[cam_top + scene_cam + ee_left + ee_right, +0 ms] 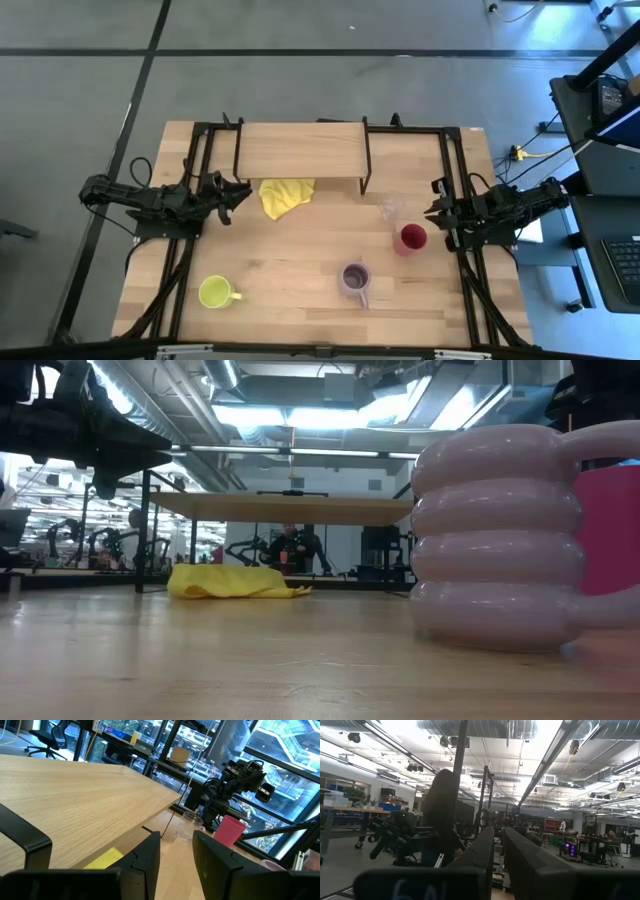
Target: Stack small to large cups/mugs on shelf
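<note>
nothing is stacked yet; the shelf [300,150] stands bare at the far edge of the desk [290,275], and all four vessels sit on the desk in front of it; the tiny clear glass [389,209] lies just inward of the right hand [437,213], with the red cup [412,239] close beside it and a little nearer the front edge; so the right arm is plainly the nearer one for the smallest piece, which i judge should go up first; the lilac mug [355,279] sits nearer the front, right of centre, and the lime-yellow mug [215,292] front left, well apart from the left hand [236,194]; that hand hovers by the shelf's left legs, beside a yellow cloth [284,196]; its fingers [150,855] stand slightly parted and hold nothing; the right hand likewise shows a narrow gap and is empty; the desk is pale smooth wood; beyond it a workshop with benches and bright ceiling lights, and a person far off.
</note>
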Controlling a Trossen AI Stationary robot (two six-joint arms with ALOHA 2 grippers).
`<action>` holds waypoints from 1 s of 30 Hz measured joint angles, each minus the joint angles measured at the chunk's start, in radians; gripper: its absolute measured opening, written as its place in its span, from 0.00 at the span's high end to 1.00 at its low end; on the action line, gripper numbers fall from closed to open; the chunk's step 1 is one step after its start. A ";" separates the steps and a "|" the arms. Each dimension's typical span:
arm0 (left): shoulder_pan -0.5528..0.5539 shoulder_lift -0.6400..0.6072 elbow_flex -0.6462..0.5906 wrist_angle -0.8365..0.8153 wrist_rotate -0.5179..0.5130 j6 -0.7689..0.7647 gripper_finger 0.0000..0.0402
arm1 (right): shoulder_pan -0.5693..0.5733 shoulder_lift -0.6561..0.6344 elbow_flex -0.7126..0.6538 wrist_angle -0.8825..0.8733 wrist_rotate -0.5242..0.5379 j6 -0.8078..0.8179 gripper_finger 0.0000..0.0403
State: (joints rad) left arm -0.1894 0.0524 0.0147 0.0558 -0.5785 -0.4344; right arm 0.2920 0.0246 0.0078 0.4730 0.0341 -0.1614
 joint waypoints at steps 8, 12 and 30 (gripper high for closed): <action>0.000 0.000 0.000 0.000 0.000 0.000 0.73 | 0.000 0.000 0.000 0.000 0.000 0.000 0.89; 0.000 0.000 0.000 0.000 0.000 0.000 0.73 | 0.000 0.000 0.000 0.000 0.000 0.000 0.89; 0.000 0.000 0.000 0.000 0.000 0.000 0.73 | 0.000 -0.001 0.000 0.205 -0.028 0.716 0.89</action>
State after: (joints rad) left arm -0.1890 0.0523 0.0149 0.0559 -0.5787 -0.4343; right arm 0.2918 0.0233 0.0074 0.6778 0.0058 0.5549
